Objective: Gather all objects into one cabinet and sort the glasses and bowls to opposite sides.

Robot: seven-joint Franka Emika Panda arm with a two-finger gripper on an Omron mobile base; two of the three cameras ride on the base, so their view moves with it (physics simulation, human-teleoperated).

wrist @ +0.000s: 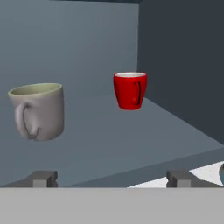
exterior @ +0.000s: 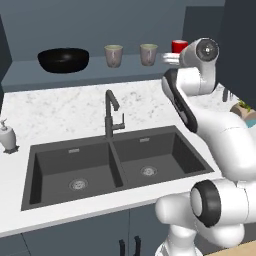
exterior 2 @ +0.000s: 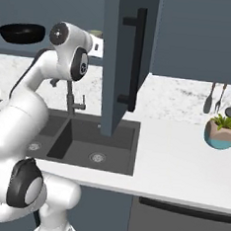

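The open slate-blue cabinet has one flat shelf [exterior: 90, 74] above the counter. On it, from left to right, stand a wide black bowl [exterior: 63, 59], two tan cups [exterior: 113, 55] [exterior: 148, 54] and a red cup [exterior: 177, 46], which my arm partly hides. In the hand view my gripper [wrist: 113, 178] is open at the shelf's front edge [wrist: 122, 144] with nothing between its fingertips [wrist: 43, 178]. One tan cup [wrist: 38, 111] stands close ahead on the left, and the red cup [wrist: 130, 90] farther back near the cabinet's right wall.
Below the shelf a double dark sink [exterior: 115, 165] with a black faucet [exterior: 111, 112] sits in the white counter. A soap dispenser [exterior: 7, 135] stands at the left. An open cabinet door [exterior 2: 128, 64] hangs right of my arm; a potted plant [exterior 2: 221, 131] stands farther right.
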